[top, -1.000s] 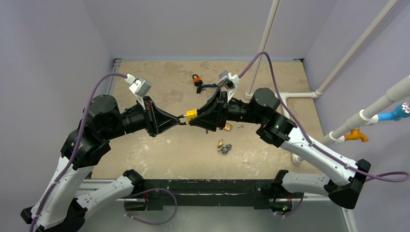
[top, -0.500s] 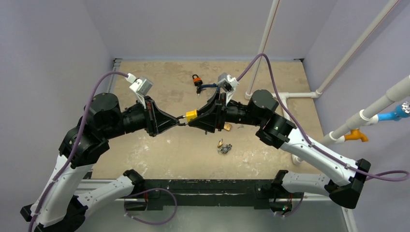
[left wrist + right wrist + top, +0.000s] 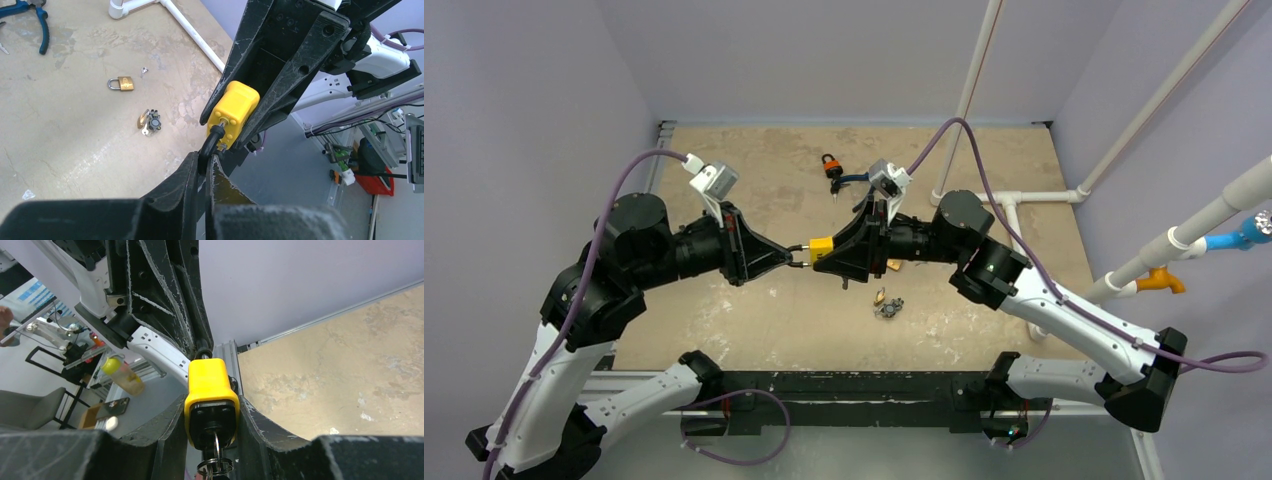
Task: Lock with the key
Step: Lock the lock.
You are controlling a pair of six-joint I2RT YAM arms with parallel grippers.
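Observation:
A yellow padlock with a black shackle is held in the air between my two arms. My right gripper is shut on its yellow body, and a key on a ring sticks out of its keyhole end. My left gripper is shut on the black shackle, which bends out of the yellow body. In the top view the left gripper meets the right gripper above the middle of the table.
On the table lie a brass padlock, a small brass padlock beside a dark grey knobbed thing, an orange and black padlock, blue-handled pliers and a white pipe frame at the right.
Both arms have shifted slightly left with the padlock between them. The right wrist has moved a little left. Both grips are unchanged.

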